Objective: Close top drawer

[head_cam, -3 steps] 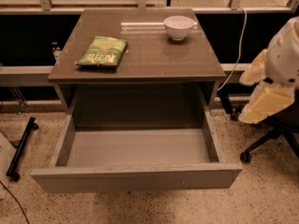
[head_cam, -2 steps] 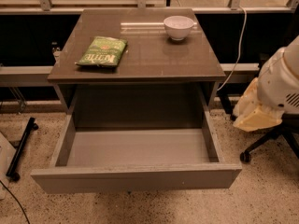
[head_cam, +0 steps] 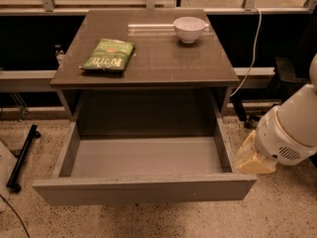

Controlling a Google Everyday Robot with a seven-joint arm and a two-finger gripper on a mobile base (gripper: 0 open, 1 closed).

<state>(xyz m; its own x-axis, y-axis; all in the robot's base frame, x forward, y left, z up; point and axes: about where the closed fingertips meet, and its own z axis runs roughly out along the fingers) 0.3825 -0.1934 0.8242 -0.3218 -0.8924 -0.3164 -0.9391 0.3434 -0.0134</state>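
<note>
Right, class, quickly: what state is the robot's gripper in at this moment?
Gripper: cannot be told. It is beside the right front corner of the open top drawer.

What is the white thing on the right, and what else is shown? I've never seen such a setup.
The white shape on the right is a robot's arm; the yellowish part at its end is its hand, low beside the right front corner of the top drawer. That grey drawer is pulled wide open; the robot is meant to close it. The single picture looks down on the cabinet from the front. On the brown tabletop are a green snack bag and a white bowl. Nothing is visibly held.
</note>
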